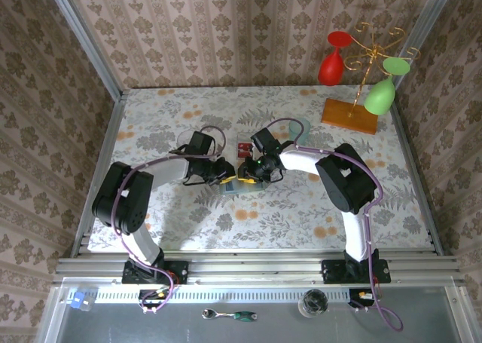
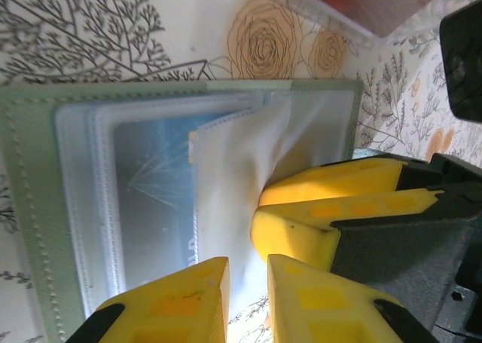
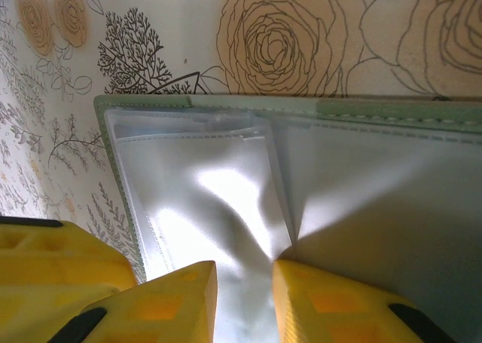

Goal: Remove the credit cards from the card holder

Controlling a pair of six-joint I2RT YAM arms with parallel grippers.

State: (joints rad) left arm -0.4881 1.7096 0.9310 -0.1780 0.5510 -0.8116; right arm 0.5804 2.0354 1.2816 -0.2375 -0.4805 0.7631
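Card holder (image 1: 239,183) lay open on the table (image 1: 151,117), about mid-table. My left gripper (image 2: 247,298) sat at its left side and my right gripper (image 3: 245,305) at its right, each part open at a sleeve of the holder, tips nearly meeting over it. One card (image 2: 151,200) sat inside a holder sleeve. Other credit cards (image 1: 245,148) lay just behind the holder. Cup (image 1: 299,127) stood behind it to the right. Glass rack (image 1: 350,113) stood farther back-right, well apart. Wrench (image 1: 226,314) and a glass (image 1: 314,304) lay in front of the holder, off the table, past my bases.
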